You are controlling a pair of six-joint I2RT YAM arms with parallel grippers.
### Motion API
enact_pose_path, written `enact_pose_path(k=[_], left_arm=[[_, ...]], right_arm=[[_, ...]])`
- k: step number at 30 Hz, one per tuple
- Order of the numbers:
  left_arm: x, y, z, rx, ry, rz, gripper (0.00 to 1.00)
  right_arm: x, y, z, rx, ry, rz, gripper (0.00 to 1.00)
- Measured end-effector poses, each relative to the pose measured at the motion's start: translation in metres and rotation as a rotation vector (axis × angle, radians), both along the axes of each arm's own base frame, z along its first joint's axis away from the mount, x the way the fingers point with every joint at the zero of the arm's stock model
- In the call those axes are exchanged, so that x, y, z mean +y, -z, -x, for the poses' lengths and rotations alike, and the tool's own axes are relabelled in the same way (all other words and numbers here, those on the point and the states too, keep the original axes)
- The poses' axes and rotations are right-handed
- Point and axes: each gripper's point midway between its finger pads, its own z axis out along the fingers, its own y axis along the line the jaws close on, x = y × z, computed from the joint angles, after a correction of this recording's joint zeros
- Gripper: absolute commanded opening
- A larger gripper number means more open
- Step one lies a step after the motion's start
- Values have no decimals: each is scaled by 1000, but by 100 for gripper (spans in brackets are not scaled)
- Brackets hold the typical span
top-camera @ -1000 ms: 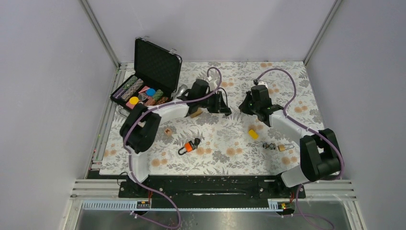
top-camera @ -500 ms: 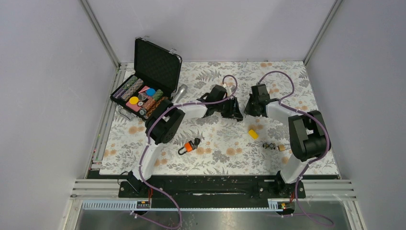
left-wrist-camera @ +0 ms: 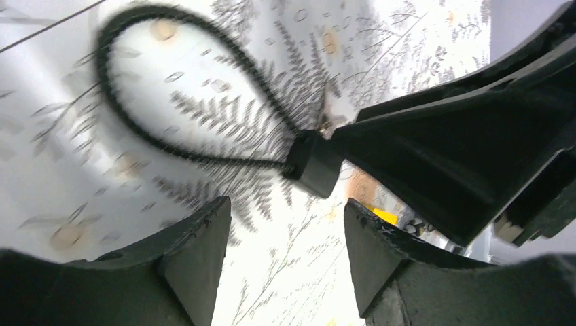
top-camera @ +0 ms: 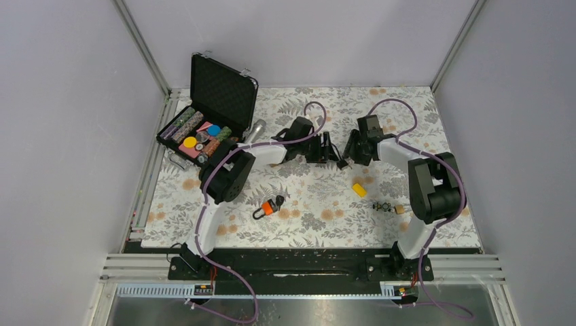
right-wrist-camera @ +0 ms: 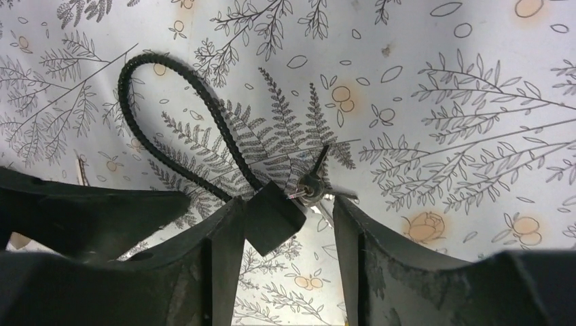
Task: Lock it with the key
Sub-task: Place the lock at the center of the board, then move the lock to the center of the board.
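A black cable lock lies on the flowered table. Its block body [right-wrist-camera: 270, 219] sits between my right gripper's [right-wrist-camera: 286, 204] open fingers, close against the left one. The cable loop [right-wrist-camera: 163, 112] stretches away from it. A silver key [right-wrist-camera: 311, 187] on a ring sticks in the body's end. My left gripper [left-wrist-camera: 285, 207] is open too, with only table between its fingers; the lock body [left-wrist-camera: 314, 170] lies just beyond its tips. In the top view both grippers, left [top-camera: 331, 151] and right [top-camera: 348, 153], face each other over the lock [top-camera: 343, 164].
An orange padlock [top-camera: 267, 207] lies near the front middle. A yellow block [top-camera: 358, 189] and a small bunch of keys [top-camera: 386, 207] lie to the right. An open black case [top-camera: 221, 92] of coloured chips stands at the back left, a silver cylinder [top-camera: 255, 129] beside it.
Both grippers have gone from shut to open. The cable lock with its key has been let go and now rests on the table between them.
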Motion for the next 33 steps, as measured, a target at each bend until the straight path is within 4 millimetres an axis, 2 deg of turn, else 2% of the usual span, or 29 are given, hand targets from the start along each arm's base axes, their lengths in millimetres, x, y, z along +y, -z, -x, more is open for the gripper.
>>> enact_pose_path(k=[3, 8, 12, 14, 18, 20, 22, 25, 27, 29, 33], left_arm=[[20, -2, 1, -4, -41, -35, 61], [50, -12, -4, -40, -117, -79, 59], [76, 1, -16, -56, -203, -143, 59], [87, 8, -21, -59, -238, -170, 59], [108, 9, -39, -110, -339, -233, 59], [120, 10, -41, -132, -390, -268, 59], [134, 11, -37, -141, -431, -316, 59], [149, 8, -31, -156, -465, -356, 60], [153, 5, -26, -158, -462, -355, 60], [153, -3, -20, -163, -451, -334, 61], [140, -38, -15, -200, -400, -227, 64]], right_arm=[[-1, -6, 3, -3, 1, 1, 59], [-4, -33, 12, -53, 5, -12, 57], [-6, -48, 23, -84, 13, -24, 56], [-8, -51, 30, -84, 17, -27, 56], [-14, -53, 52, -63, 28, -25, 56], [-17, -54, 58, -60, 37, -17, 57], [-24, -57, 68, -58, 57, 5, 61], [-36, -62, 76, -72, 89, 43, 79], [-43, -62, 82, -80, 102, 72, 85], [-49, -56, 88, -77, 98, 98, 86], [-55, -30, 105, -31, 85, 129, 82]])
